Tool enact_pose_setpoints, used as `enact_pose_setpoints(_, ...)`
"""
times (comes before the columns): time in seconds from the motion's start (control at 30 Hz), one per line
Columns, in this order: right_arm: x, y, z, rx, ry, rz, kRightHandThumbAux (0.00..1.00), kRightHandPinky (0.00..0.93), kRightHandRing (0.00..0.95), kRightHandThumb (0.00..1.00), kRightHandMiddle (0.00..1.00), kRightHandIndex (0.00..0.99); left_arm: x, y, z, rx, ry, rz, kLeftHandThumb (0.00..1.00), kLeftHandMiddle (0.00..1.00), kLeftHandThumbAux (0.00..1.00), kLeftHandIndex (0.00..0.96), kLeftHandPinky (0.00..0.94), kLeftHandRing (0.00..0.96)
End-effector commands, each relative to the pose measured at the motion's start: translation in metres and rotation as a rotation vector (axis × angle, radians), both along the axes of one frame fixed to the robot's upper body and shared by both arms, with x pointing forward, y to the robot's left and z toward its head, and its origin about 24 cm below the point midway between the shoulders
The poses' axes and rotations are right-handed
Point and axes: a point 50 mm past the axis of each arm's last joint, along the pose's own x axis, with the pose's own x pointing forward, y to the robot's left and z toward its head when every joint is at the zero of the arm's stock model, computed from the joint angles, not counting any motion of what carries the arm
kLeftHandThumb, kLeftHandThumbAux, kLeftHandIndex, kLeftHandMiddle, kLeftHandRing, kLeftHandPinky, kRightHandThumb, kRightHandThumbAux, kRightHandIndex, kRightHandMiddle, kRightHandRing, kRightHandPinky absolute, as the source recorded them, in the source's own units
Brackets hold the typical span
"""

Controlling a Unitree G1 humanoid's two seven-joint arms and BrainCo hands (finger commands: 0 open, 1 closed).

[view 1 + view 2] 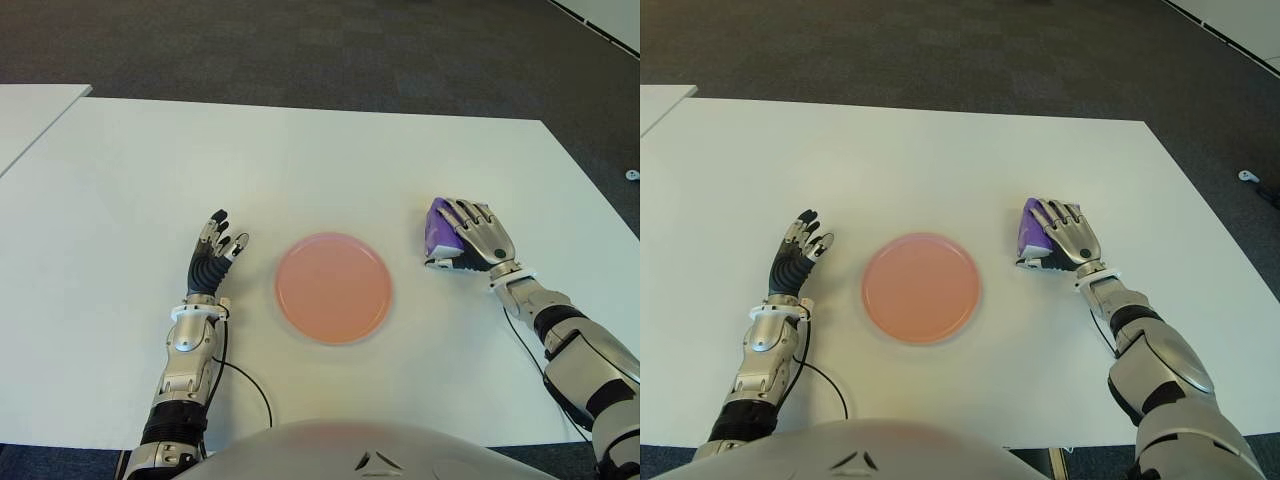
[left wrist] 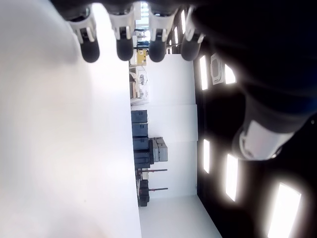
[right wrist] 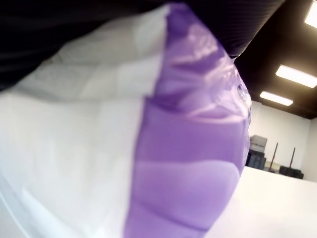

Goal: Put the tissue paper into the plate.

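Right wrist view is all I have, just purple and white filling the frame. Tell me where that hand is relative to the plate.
Observer: The right hand lies over the tissue pack on the white table, to the right of the pink plate and apart from it.
Operator: Report what's in the plate.
Observer: Nothing shows in it; the pack is not yet inside.
Operator: Give me the left hand.
Observer: The left hand shows left of the plate, fingers extended, holding nothing.
Operator: Confirm the grasp.
Observer: The right hand's fingers curl over the pack's top; the pack sits on the table.
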Motion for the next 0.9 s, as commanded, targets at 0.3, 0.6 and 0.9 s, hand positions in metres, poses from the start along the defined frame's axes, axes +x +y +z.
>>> enact_pose_setpoints(0.3,-0.045,0.026,-0.062,0.135,0.245,-0.069,0.653,0.749,0.717,0.848,0.523,0.387,-0.001,0.003,-0.006,-0.015,0.034,0.024,0.000,0.006,0.571,0.000,0.000,0.000)
enact_pose_setpoints(0.6,-0.045,0.031,-0.060,0.155,0.133,-0.041,0.679,0.829,0.815,0.851,0.537,0.393,-0.002,0.003,-0.006,-0.015,0.033,0.023,0.000,0.002,0.575,0.000,0.000,0.000)
enact_pose_setpoints(0.9,-0.044,0.034,-0.059,0.194,0.143,-0.039,0.680,0.810,0.847,0.853,0.537,0.395,-0.003,0.004,-0.006,-0.013,0.032,0.030,0.000,0.003,0.575,0.000,0.000,0.000)
